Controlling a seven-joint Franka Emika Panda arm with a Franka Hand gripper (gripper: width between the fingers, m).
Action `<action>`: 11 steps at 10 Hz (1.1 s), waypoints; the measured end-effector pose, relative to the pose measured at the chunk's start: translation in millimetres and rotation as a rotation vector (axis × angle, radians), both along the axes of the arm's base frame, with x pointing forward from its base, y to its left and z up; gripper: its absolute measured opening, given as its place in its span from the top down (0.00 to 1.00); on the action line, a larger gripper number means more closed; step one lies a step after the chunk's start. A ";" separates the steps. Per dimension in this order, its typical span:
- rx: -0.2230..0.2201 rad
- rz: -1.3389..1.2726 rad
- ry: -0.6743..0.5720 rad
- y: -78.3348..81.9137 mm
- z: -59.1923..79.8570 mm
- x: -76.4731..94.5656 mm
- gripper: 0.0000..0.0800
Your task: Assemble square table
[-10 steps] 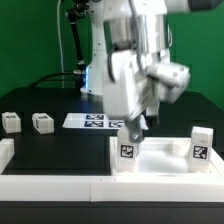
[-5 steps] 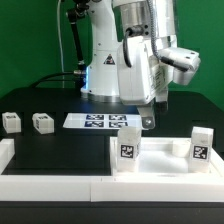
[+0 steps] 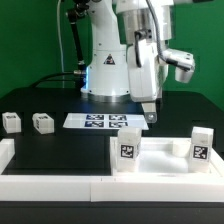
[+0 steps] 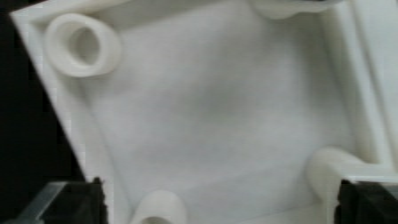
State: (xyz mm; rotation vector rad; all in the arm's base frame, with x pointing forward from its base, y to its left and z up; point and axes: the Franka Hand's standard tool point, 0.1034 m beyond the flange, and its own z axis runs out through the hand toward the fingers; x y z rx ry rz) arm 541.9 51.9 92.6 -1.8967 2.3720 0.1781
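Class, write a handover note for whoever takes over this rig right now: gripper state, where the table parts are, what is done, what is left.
Gripper: open, empty, above the slab.
Slab: hollow face up, at the front on the exterior view's right.
Done: first standing leg and second standing leg upright on the slab; whether tight, cannot tell.
Left: first loose leg and second loose leg, on the worktop beside the marker board, to fit.
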 end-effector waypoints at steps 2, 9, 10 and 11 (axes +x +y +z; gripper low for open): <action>0.002 0.024 0.033 3.1 -3.4 -7.6 0.19; -0.044 0.130 0.027 1.7 -37.2 -43.9 0.19; -0.070 0.163 0.013 -1.9 -51.5 -53.7 0.19; -0.081 0.171 0.024 -0.5 -63.3 -58.1 0.19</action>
